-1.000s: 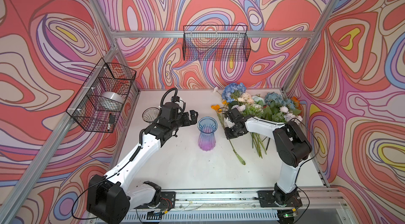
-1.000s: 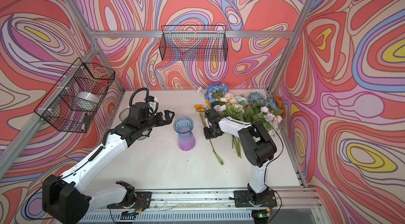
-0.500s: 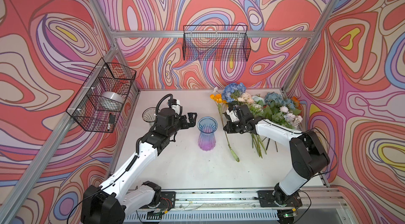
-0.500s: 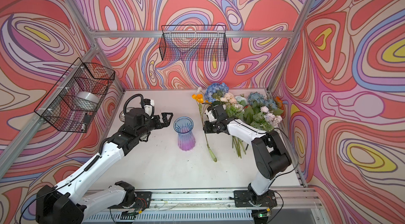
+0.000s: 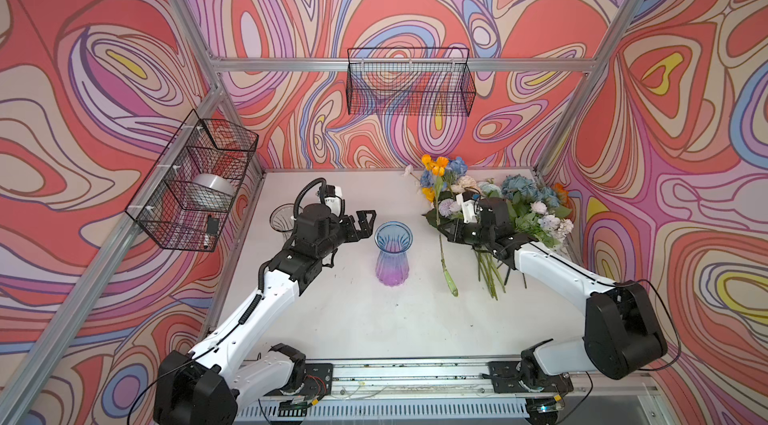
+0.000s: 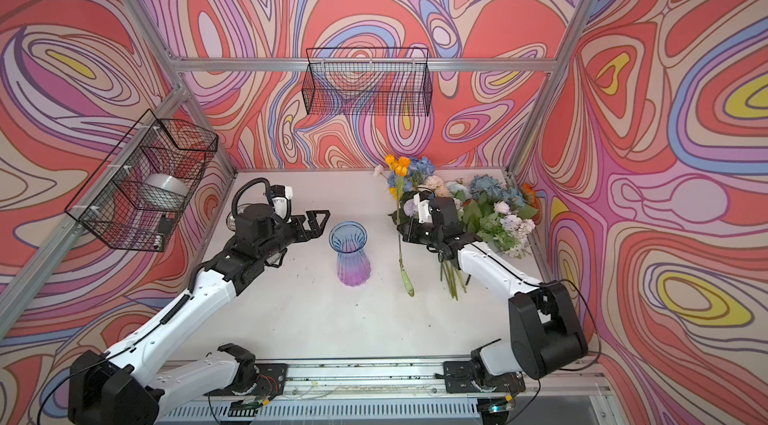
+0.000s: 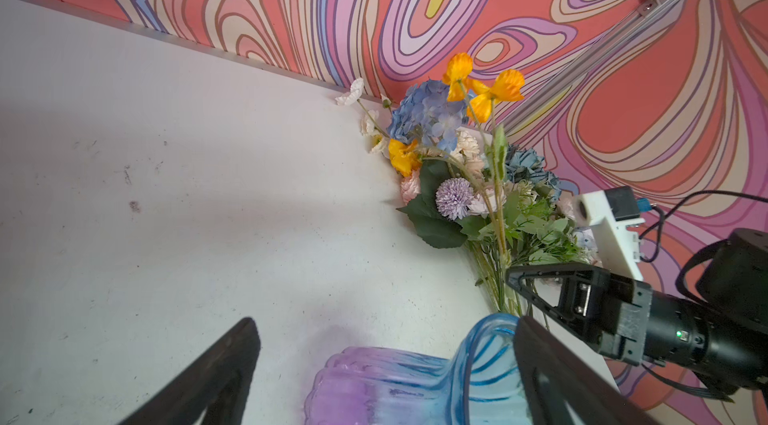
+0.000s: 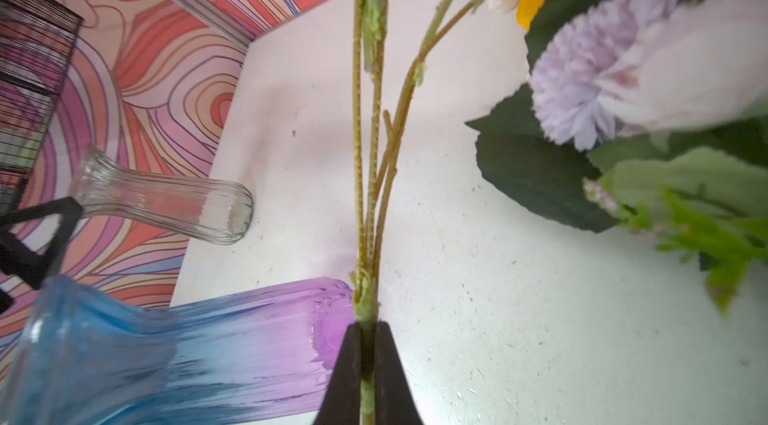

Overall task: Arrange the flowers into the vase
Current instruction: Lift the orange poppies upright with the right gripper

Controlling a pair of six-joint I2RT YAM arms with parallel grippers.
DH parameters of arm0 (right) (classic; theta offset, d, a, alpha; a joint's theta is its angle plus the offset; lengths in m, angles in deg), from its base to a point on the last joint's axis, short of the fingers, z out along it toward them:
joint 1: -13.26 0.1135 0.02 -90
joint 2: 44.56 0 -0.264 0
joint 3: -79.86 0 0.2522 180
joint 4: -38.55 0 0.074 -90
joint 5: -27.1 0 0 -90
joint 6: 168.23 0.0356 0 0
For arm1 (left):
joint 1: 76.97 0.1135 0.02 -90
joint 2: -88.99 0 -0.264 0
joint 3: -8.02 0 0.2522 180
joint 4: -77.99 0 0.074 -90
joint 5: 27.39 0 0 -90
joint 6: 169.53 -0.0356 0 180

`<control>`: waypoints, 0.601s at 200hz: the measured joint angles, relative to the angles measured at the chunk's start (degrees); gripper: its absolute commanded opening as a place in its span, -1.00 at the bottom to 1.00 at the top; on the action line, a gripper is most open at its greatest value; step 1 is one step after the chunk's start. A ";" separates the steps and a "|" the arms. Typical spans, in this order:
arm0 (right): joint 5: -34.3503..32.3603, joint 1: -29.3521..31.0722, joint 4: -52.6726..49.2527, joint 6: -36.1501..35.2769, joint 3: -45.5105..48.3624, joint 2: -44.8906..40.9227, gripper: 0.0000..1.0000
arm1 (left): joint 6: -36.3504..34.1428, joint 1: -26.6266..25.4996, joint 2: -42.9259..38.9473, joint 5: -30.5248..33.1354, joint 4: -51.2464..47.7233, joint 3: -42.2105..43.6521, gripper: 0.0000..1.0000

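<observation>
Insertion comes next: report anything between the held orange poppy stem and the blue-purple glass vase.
Nothing visible: bare white table separates the orange poppy stem, in the right gripper, from the blue-purple glass vase; the open left gripper stands beyond it.

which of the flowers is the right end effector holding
The orange poppy stem, pinched in the shut right end effector, with its blooms standing above the heap. The other flowers lie loose in the pile beside it.
</observation>
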 measured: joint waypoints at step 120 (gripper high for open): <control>-9.44 -1.73 -1.95 2.38 0.26 -17.70 -1.00 | 1.57 0.00 0.66 -1.38 1.75 0.02 0.96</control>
